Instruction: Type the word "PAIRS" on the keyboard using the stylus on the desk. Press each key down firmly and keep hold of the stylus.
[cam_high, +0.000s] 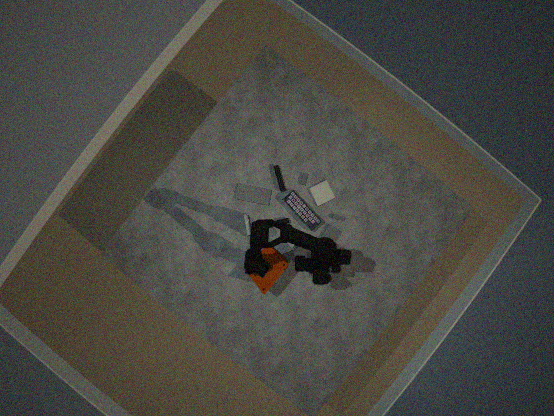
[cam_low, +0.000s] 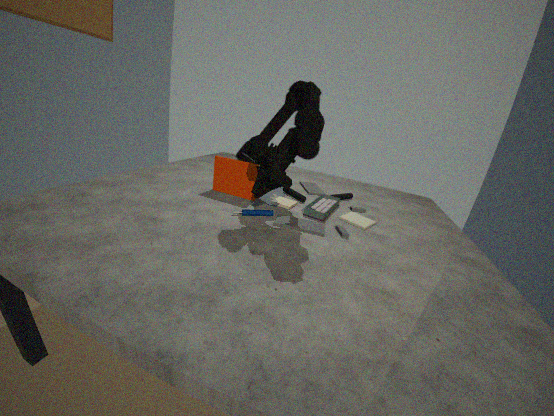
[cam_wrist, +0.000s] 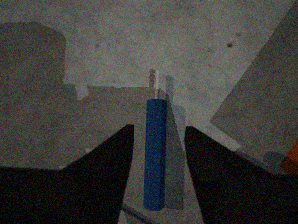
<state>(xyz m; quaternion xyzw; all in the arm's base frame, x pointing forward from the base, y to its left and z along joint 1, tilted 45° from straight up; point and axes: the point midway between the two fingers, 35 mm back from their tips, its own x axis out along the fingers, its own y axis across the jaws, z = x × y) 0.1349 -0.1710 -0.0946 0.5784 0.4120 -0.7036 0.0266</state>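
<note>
Grey desk (cam_high: 215, 150) (cam_low: 200, 300) (cam_wrist: 200, 30), blue stylus (cam_low: 257, 213) (cam_wrist: 155, 155), open gripper (cam_wrist: 159, 132) above

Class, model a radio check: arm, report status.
Gripper open, stylus lined up between fingers, not gripped. Keyboard waiting. Nothing seen between fingers and stylus.

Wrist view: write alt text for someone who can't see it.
A blue stylus with a thin pale tip lies lengthwise between the two black fingers of the open hand, touching neither in the picture. Shadows cover much of the mottled gray desk, and a bit of orange shows at the right edge.
</note>
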